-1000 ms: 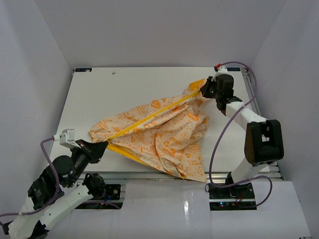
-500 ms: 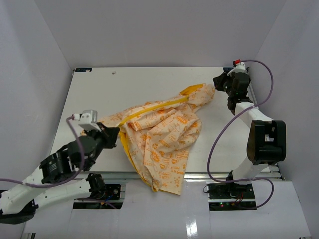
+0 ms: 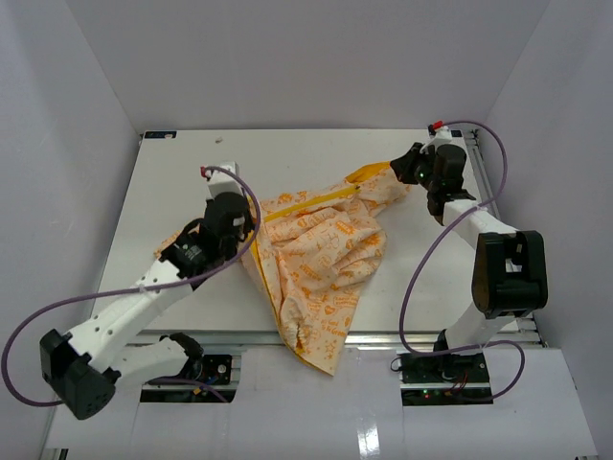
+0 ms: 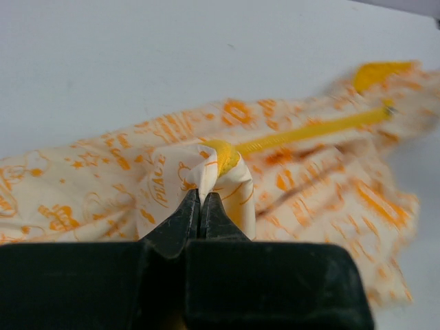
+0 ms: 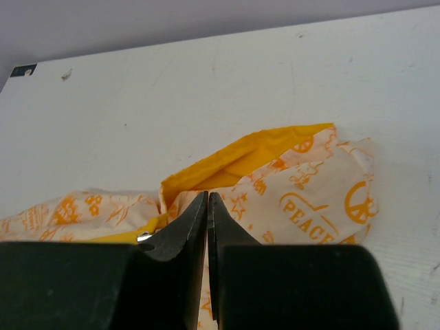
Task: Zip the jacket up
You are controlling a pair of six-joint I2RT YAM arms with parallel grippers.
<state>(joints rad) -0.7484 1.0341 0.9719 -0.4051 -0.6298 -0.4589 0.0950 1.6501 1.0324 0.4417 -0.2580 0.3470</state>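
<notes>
left gripper (image 4: 201,196): clamped on yellow edge of jacket (image 3: 321,254) | right gripper (image 5: 207,196): jaws together at yellow lining, grip unclear | jacket: crumpled on table (image 3: 182,168)

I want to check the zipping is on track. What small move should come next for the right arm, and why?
Probably open the right gripper and close it on the small metal slider about a hand's width left of its tips. Its jaws are shut with no fabric clearly between them, while the left gripper pinches the jacket at the zipper's other end.
</notes>
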